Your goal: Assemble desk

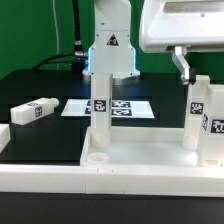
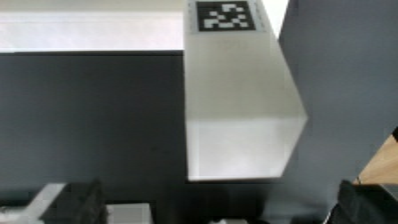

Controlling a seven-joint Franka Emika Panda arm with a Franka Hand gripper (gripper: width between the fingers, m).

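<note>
Partly cropped, spread pincer [image 2: 222,198] hangs over leg [image 2: 240,110].

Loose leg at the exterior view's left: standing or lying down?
Lying down: the leg rests lengthwise on the black table.

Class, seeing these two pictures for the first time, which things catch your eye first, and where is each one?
White legs stand upright on the desk top in front: the left leg and the right leg, by the exterior view's sides. A loose leg lies flat on the black table at that view's far left. The open gripper hangs just above the right leg.
</note>
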